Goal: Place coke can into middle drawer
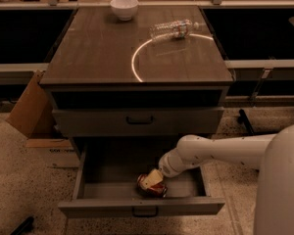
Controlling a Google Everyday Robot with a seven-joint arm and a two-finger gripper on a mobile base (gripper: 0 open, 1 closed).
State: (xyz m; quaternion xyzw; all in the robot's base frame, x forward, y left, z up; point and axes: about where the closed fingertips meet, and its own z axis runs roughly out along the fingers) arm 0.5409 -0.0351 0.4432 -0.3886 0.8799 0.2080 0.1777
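The coke can (pixel 149 190), red with silver ends, is low inside the open middle drawer (pixel 186 207), near its front wall and about the middle of its width. My gripper (pixel 152 180) reaches into the drawer from the right on the white arm (pixel 210 153). Its pale fingers (pixel 148 181) lie over the top of the can and are open. I cannot tell whether the can touches the drawer floor.
The grey drawer above (pixel 137 121) is closed. On the cabinet top (pixel 98 53) lie a white bowl (pixel 124 7) and a clear water bottle (pixel 172 29) on its side. A cardboard box (pixel 32 106) stands at the left. My white body (pixel 284 185) fills the lower right.
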